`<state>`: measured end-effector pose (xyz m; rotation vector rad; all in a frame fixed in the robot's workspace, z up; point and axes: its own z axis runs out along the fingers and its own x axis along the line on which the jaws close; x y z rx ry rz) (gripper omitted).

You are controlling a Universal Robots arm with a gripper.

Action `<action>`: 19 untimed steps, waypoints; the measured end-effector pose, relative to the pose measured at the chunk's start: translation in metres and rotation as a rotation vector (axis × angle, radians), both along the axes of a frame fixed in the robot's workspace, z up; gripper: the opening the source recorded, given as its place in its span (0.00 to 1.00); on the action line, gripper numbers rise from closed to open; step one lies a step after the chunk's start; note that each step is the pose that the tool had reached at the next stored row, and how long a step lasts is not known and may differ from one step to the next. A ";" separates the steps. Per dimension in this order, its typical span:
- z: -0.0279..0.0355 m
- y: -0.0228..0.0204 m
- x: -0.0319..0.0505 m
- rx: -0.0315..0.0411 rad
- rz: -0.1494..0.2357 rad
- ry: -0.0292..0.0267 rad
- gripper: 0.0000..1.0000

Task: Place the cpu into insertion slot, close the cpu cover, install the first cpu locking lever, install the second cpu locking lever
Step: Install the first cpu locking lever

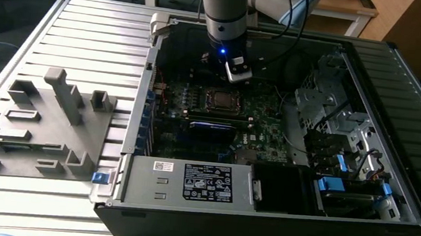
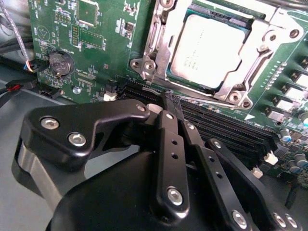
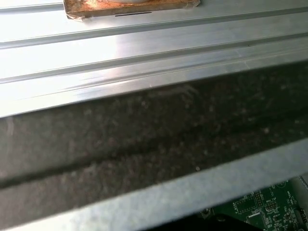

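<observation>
The cpu (image 2: 209,48) lies flat in its socket on the green motherboard, its dull silver top facing up. The cpu cover (image 2: 262,55), a shiny metal frame, lies down around it with the chip showing through its square opening. A thin metal lever rod (image 2: 211,101) runs along the socket edge nearest my fingers. My gripper (image 2: 169,98) is shut with nothing between its black fingers, and its tips sit right at that rod. In the exterior view the gripper (image 1: 236,77) hangs inside the open computer case, just behind the socket (image 1: 220,98).
A power supply box (image 1: 204,184) with a white label fills the case's front. Drive cages and cables (image 1: 334,118) crowd the exterior view's right. A grey fixture (image 1: 39,130) stands on the ribbed table at the exterior view's left. Memory slots (image 2: 231,130) run beside the socket.
</observation>
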<state>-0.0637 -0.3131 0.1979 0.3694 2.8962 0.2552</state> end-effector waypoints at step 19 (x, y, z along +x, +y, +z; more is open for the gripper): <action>-0.0001 0.0022 0.0011 -0.0117 -0.003 -0.0001 0.11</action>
